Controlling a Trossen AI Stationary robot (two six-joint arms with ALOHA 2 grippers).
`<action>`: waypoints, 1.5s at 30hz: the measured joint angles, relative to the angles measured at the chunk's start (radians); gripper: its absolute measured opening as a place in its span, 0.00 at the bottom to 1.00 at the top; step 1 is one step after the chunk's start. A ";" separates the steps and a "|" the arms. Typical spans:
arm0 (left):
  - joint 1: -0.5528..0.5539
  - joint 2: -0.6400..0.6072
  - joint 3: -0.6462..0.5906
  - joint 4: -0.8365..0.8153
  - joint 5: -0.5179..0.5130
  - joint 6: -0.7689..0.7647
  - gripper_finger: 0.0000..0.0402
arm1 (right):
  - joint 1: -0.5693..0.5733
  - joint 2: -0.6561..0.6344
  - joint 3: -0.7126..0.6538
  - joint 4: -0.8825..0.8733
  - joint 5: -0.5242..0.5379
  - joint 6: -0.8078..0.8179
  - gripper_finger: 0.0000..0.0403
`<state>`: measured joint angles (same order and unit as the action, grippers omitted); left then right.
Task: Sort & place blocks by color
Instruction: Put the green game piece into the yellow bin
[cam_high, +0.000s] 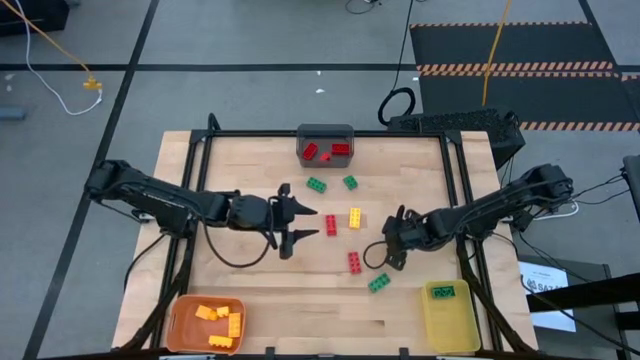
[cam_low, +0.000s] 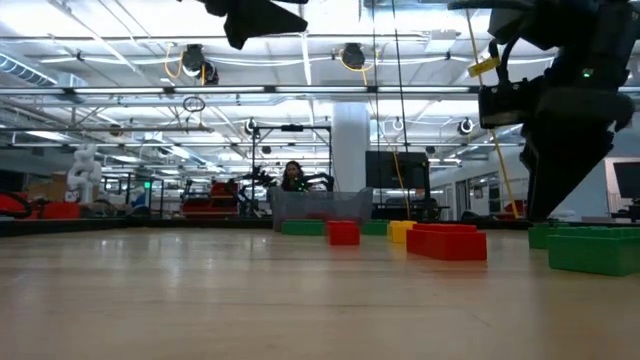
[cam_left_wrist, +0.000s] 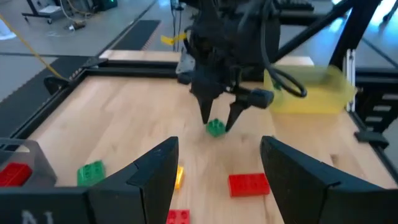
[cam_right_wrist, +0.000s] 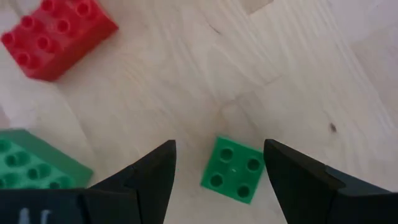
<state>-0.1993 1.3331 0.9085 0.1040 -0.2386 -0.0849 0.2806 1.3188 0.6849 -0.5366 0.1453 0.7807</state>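
High view, we see the right gripper (cam_high: 386, 252) near the tabletop's right edge, fingers spread wide over a small green block (cam_right_wrist: 234, 169), left gripper (cam_high: 305, 223) open mid-table, holding nothing.

I count loose studded blocks mid-table: two green ones (cam_high: 316, 184) near the gray bin, a red (cam_high: 330, 224) beside a yellow (cam_high: 354, 217), another red (cam_high: 355, 262), and a green (cam_high: 379, 283) lying skewed. A small square green (cam_right_wrist: 233, 169) (four studs up) lies flat. Others sit sorted: red (cam_high: 325, 152), yellow (cam_high: 220, 320), green (cam_high: 445, 292).
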 joint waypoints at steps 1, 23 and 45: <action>0.000 0.000 0.000 -0.005 0.000 0.005 0.57 | 0.000 0.003 0.000 0.002 0.003 0.016 0.58; 0.002 -0.008 0.001 -0.043 0.002 0.029 0.57 | 0.002 0.094 -0.001 -0.050 -0.021 0.048 0.50; 0.002 -0.008 0.001 -0.097 0.002 0.018 0.57 | 0.031 -0.285 0.024 -0.186 -0.178 0.113 0.27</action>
<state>-0.1974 1.3251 0.9092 0.0073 -0.2371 -0.0673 0.3119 1.0338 0.7089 -0.7223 -0.0326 0.8932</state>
